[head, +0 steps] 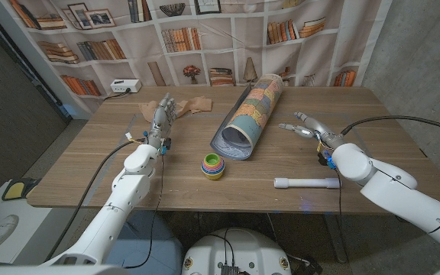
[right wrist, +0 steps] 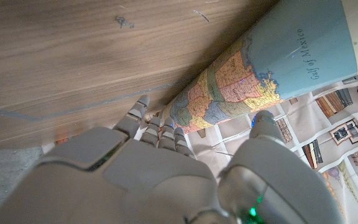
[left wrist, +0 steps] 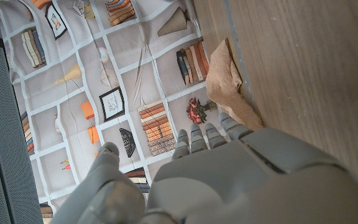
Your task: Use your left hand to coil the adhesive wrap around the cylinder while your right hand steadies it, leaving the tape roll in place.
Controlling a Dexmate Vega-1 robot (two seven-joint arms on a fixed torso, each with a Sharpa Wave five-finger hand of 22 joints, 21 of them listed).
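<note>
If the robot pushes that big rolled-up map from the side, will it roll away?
Probably, a little. The rolled map lies on its side on the table, so a sideways push could roll it. Its loose outer edge looks flat against the wood, which may brake it. It looks hollow and papery, so likely light and easily dented.

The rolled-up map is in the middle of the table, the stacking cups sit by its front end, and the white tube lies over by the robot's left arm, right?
Not quite. In the head view the white tube lies by the robot's right arm, not its left. The rolled-up map and stacking cups are as you said.
</note>
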